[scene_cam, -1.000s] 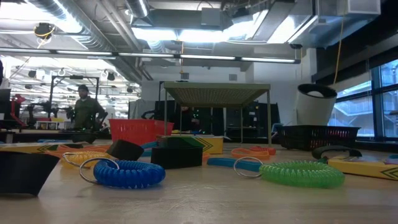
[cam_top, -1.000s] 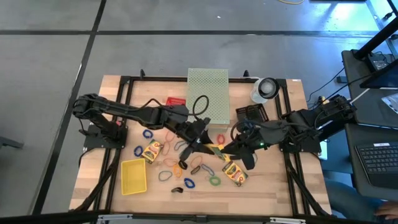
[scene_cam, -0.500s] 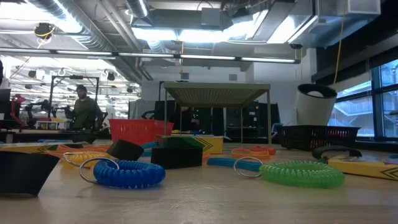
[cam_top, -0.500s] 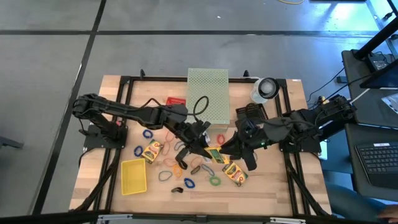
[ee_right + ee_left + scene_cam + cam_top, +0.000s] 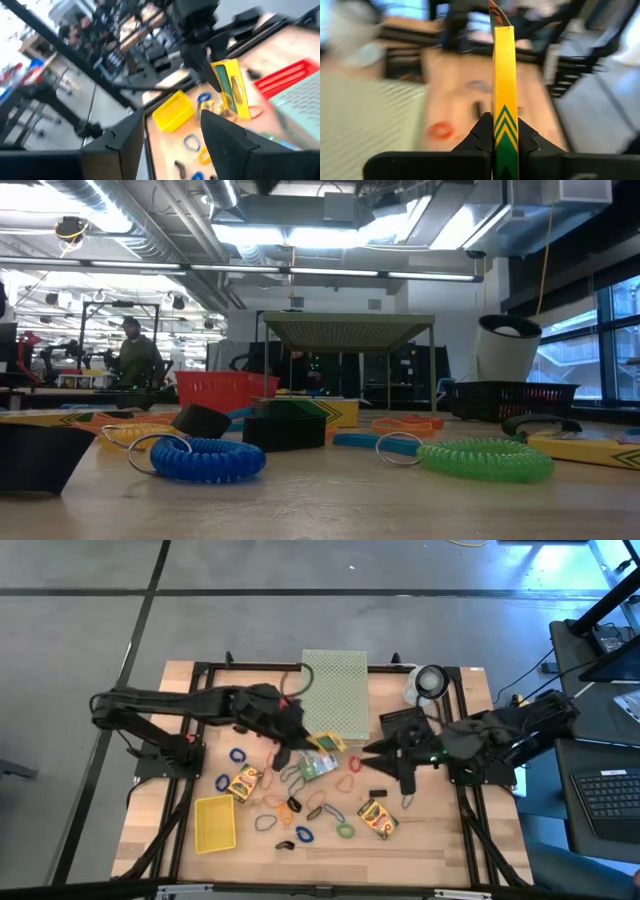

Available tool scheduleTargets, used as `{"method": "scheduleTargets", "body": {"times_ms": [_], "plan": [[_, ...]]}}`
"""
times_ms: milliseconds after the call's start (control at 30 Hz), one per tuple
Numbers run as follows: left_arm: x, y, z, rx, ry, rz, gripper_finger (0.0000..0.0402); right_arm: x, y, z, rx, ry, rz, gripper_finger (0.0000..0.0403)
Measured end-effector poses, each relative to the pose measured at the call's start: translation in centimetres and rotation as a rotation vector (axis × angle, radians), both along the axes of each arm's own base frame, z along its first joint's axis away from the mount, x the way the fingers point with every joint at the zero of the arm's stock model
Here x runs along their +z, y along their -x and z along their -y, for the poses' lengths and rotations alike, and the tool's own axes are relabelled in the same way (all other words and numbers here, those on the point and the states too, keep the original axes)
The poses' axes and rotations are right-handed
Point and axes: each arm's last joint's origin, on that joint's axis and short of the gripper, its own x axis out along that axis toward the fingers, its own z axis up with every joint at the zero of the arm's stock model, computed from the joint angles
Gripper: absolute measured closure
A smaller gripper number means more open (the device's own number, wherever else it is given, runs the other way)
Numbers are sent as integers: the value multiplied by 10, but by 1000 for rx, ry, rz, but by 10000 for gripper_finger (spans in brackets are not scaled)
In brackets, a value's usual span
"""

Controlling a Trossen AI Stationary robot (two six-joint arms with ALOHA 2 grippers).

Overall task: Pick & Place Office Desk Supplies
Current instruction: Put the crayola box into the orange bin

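left end effector (image 5: 505, 142) pinching one card box (image 5: 504, 85) | right end effector (image 5: 385, 747) spread | three card boxes on table (image 5: 440, 840)

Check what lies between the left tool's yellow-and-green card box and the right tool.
Only a small red rubber-band loop, seen in the high view.

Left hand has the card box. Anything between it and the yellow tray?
From the card box in the left hand to the yellow tray, a second card box and loose rubber bands lie on the table. The right hand is on the other side.
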Motion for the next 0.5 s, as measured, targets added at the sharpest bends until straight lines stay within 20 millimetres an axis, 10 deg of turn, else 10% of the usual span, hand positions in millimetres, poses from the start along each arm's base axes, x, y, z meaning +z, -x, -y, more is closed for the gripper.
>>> {"method": "scheduleTargets", "body": {"times_ms": [500], "plan": [[-77, 90, -62, 778, 349, -130, 384, 10, 59, 14, -143, 65, -38, 285]]}}
